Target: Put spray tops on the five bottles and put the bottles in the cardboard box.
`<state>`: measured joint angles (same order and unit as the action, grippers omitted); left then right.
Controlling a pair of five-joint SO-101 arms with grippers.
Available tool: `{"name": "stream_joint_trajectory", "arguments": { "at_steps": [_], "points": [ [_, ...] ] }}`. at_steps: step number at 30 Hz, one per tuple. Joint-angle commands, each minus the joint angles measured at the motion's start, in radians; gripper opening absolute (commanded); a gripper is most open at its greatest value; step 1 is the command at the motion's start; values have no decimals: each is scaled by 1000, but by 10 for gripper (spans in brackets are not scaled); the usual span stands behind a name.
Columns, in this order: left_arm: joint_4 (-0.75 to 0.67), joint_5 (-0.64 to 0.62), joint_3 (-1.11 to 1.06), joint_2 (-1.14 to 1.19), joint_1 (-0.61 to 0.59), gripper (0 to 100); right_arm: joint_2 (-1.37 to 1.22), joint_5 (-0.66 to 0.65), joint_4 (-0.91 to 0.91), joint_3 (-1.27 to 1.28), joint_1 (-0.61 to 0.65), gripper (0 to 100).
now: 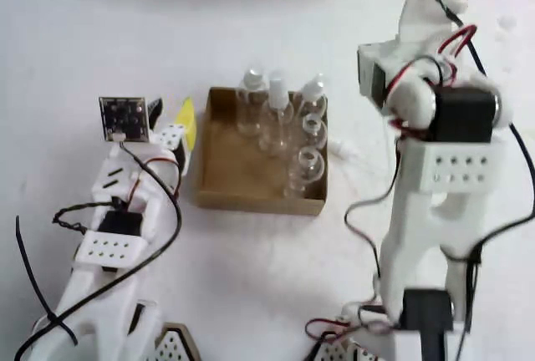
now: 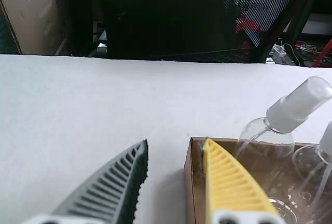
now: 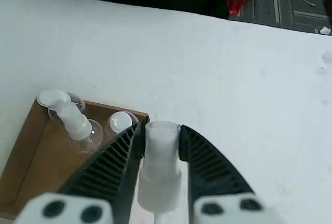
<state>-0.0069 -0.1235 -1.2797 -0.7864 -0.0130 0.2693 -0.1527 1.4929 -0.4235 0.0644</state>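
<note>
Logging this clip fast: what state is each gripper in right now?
Left gripper: open, jaws apart, nothing between them.
Right gripper: closed on a spray top.

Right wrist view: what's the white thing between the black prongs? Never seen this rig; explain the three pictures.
Two small robot arms sit side by side at a white table. The high view looks down from a fixed camera; the other two come from cameras on each arm's wrist, looking along its fingers. On the table stands a cardboard box holding five clear bottles: three wear spray tops, two are open-necked. The white thing is another spray top, clamped in the right gripper near the box. The left gripper is open and empty, by the box's edge.
</note>
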Motion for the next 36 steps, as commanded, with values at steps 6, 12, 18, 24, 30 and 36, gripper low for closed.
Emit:
{"name": "stream_joint_trajectory", "arguments": {
  "at_steps": [6, 12, 18, 24, 30, 36],
  "points": [
    [-26, 12, 5, -30, 4, 161, 274, 14, -366, 430, 48, 15],
    [-26, 12, 5, -30, 4, 161, 458, 8, -644, 741, 110, 15],
    [-26, 12, 6, -30, 4, 161, 585, 12, -803, 861, 145, 15],
    [-26, 12, 6, -30, 4, 161, 593, 12, -924, 868, 140, 15],
    [-26, 12, 5, -30, 4, 161, 593, 14, -1147, 984, 162, 15],
    [-26, 12, 5, -30, 4, 161, 604, 9, -1368, 1149, 188, 15]
  ]
}}
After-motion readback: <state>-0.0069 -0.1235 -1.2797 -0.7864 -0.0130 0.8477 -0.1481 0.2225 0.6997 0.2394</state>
